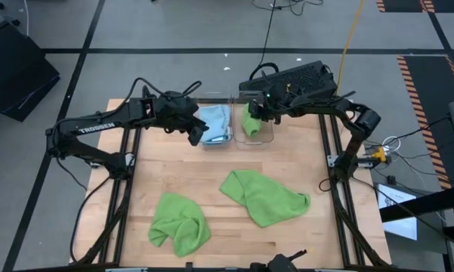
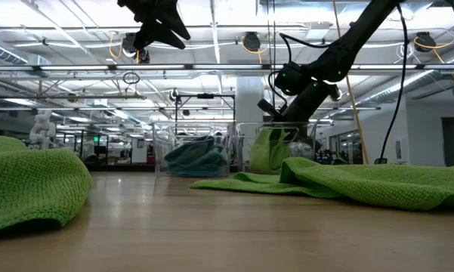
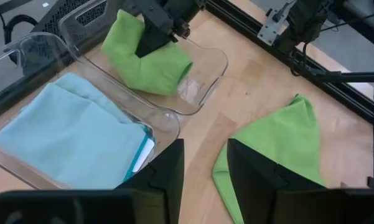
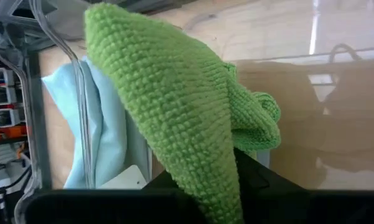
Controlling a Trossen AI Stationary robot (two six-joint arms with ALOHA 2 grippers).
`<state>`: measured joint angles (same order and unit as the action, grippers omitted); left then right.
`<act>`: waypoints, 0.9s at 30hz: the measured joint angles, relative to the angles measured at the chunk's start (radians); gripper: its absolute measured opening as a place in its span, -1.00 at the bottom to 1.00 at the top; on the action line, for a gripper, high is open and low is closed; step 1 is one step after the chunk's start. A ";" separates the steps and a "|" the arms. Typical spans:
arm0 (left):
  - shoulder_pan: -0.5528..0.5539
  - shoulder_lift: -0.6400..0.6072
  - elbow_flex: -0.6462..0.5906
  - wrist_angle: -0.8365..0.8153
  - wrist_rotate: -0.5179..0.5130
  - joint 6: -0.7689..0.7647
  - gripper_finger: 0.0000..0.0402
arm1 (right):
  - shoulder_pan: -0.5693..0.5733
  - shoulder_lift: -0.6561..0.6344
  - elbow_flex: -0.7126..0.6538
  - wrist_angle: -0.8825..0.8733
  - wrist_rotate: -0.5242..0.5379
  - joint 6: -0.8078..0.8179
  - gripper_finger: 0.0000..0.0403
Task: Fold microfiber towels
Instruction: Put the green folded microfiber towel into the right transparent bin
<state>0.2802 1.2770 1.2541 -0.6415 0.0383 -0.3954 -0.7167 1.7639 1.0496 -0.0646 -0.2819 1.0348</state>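
Nearest me two lime green towels [image 1: 264, 196] lie loose on the table [image 1: 211, 162], while my right tool [image 1: 254, 113] pinches a folded green towel [image 1: 251, 123] inside the right clear bin [image 1: 268, 134] and my left tool [image 1: 197, 136] hangs partly open, empty, over the blue towels [image 1: 214, 121].

My wooden table [image 1: 287, 151] carries two loose lime green towels [image 1: 266, 196] [image 1: 180, 222] near its front and two clear bins [image 1: 215, 125] [image 1: 257, 125] side by side at its back.
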 joint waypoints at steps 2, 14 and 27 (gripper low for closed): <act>0.000 0.000 0.000 0.000 0.000 0.000 -0.39 | 0.000 -0.003 0.000 -0.001 0.012 -0.006 -0.80; 0.003 0.000 0.000 0.008 -0.012 -0.002 -0.39 | -0.020 -0.015 0.003 -0.046 -0.016 -0.049 -0.13; 0.003 0.000 0.000 0.009 -0.013 -0.036 -0.39 | -0.077 -0.052 0.000 -0.088 -0.038 -0.098 0.34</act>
<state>0.2832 1.2774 1.2541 -0.6327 0.0254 -0.4311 -0.7933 1.7115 1.0496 -0.1528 -0.3201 0.9368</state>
